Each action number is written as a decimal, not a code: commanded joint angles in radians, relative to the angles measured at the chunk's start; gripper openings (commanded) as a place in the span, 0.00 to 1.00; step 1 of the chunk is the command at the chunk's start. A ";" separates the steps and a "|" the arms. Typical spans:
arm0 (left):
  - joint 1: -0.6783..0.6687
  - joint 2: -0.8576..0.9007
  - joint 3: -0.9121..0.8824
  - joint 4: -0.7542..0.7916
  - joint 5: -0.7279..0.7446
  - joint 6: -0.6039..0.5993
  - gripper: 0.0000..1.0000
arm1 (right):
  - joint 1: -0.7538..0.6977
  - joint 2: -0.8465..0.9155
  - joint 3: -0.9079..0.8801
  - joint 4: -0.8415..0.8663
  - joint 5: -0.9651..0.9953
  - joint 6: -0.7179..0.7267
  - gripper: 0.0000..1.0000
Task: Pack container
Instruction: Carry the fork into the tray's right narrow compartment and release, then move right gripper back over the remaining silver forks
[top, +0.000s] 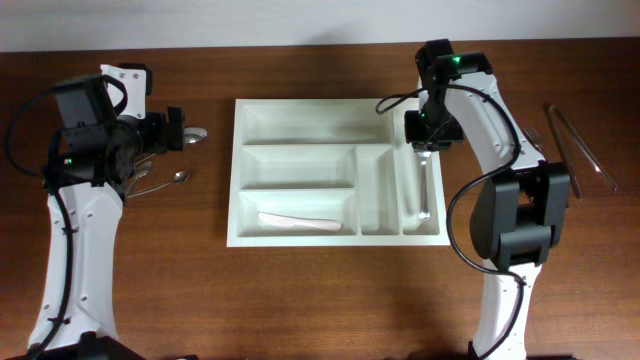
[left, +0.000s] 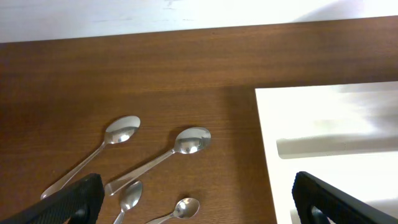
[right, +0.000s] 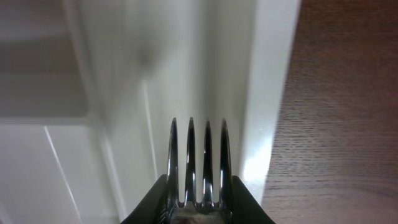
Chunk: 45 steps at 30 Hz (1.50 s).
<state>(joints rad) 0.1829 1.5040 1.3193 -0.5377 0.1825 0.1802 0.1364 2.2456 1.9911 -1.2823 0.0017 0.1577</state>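
The left fingers (left: 74, 200) stand wide and empty over the brown wood-grain tabletop (left: 155, 74). Four steel spoons (left: 189, 140) lie scattered just ahead of them, bowls glossy, handles slanting down-left. The tray (top: 300, 122) lies to their right in mid-table. It is white, smooth moulded plastic and rectangular, with three wide compartments across and two narrow ones running lengthwise at its right side. A pale knife (top: 300, 221) lies flat in the lowest wide compartment as seen from overhead.

The right fingers (right: 249, 208) are narrowed onto a steel fork (right: 198, 158), whose four polished tines stick out beyond them. From overhead, the fork's long axis runs along the rightmost narrow compartment, straight out from the fingers and in line with the slot. The step in hand looks like a plain lowering and release. The slot's thin walls stand close on both sides and leave little room for twist. The right arm is the one at the tray, while the left is nearer the spoons.

Further right on the tabletop, well apart from the tray, lie a second fork (top: 533, 133) and a long slender tool (top: 580, 148), possibly tongs
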 joint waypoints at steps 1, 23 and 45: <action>0.003 0.011 0.022 -0.002 -0.006 0.016 0.99 | 0.027 0.002 -0.018 0.012 -0.016 0.005 0.20; 0.003 0.011 0.022 -0.002 -0.006 0.016 0.99 | 0.026 -0.009 -0.138 0.142 -0.013 -0.029 0.51; 0.003 0.011 0.022 -0.002 -0.006 0.016 0.99 | -0.356 -0.166 0.014 0.158 0.097 -0.224 0.70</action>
<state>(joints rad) 0.1829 1.5040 1.3193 -0.5377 0.1825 0.1802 -0.1642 2.0335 2.0235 -1.1213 0.1825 -0.0044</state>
